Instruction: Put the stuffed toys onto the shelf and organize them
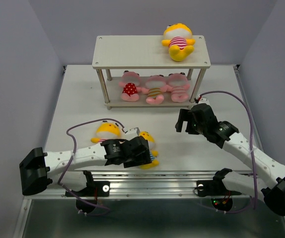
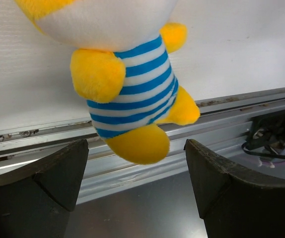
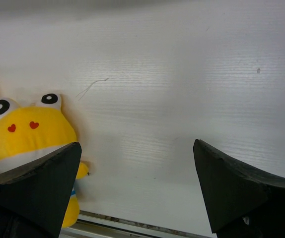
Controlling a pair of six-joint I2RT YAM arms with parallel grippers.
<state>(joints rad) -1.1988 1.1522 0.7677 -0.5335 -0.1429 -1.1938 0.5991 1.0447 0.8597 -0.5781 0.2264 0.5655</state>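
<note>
From above, the shelf [image 1: 132, 52] carried a pink-striped yellow toy [image 1: 178, 42] at the right end of its top board, with three pink toys [image 1: 155, 90] side by side below. Left wrist: the left claw [image 2: 137, 193] was released, and the blue-striped yellow toy [image 2: 132, 94] lay just ahead on the worktop [image 2: 242, 44]. Right wrist: the right claw [image 3: 137, 188] was released and held nothing, with another yellow toy [image 3: 28, 134] off to its left.

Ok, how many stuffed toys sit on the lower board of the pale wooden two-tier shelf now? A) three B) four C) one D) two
A: the lower board of the pale wooden shelf holds the red-dotted pink toy, the brown-striped pink toy and the pink-striped pink toy, side by side.
</note>
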